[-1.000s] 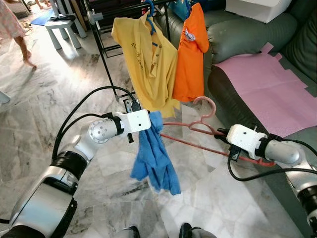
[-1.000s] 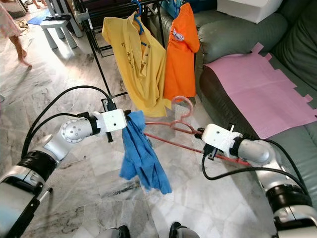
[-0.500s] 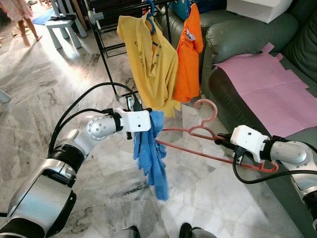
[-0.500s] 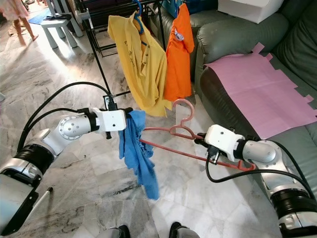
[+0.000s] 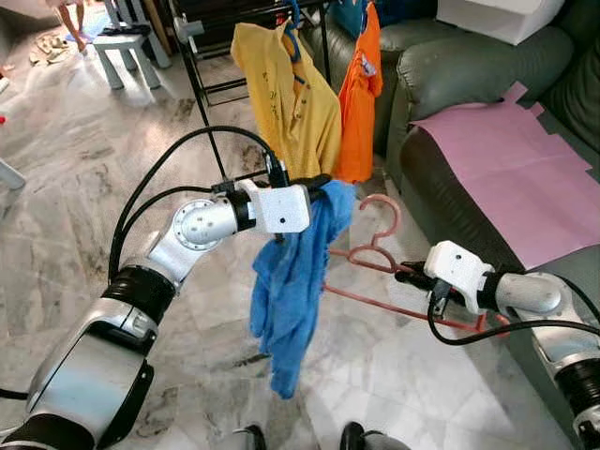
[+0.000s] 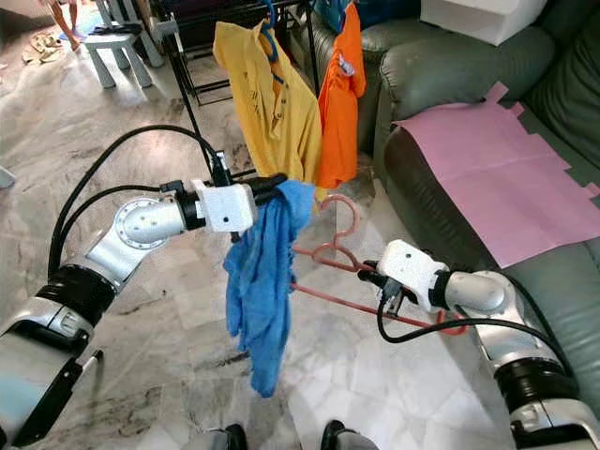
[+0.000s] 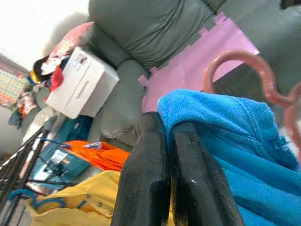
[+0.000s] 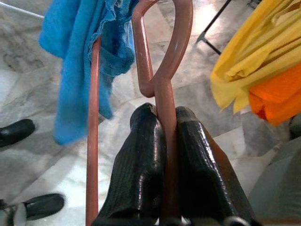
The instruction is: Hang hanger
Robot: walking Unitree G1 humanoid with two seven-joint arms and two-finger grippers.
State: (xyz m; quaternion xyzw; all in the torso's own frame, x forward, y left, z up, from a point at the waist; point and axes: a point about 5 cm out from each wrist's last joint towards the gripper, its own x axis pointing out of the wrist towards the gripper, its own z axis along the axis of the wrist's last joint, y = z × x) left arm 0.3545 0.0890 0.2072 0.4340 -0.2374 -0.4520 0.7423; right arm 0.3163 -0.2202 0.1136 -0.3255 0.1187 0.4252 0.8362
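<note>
so the left gripper [image 5: 317,184] has lifted the blue shirt [image 5: 292,281] higher than a second ago, up near the yellow shirt [image 5: 289,94] on the rack [image 5: 197,70]; fingers pinched tight on the cloth, arm reaching out level; right gripper [image 5: 405,276] sits lower by the sofa [image 5: 441,178], clamped on the pink hanger [image 5: 370,253], whose hook points up; one hanger arm pokes into the blue shirt; bare marble floor [image 5: 84,187] on the left.

Yellow shirt [image 5: 289,103] and orange shirt [image 5: 359,94] crowding the rack [image 5: 202,89] ahead
</note>
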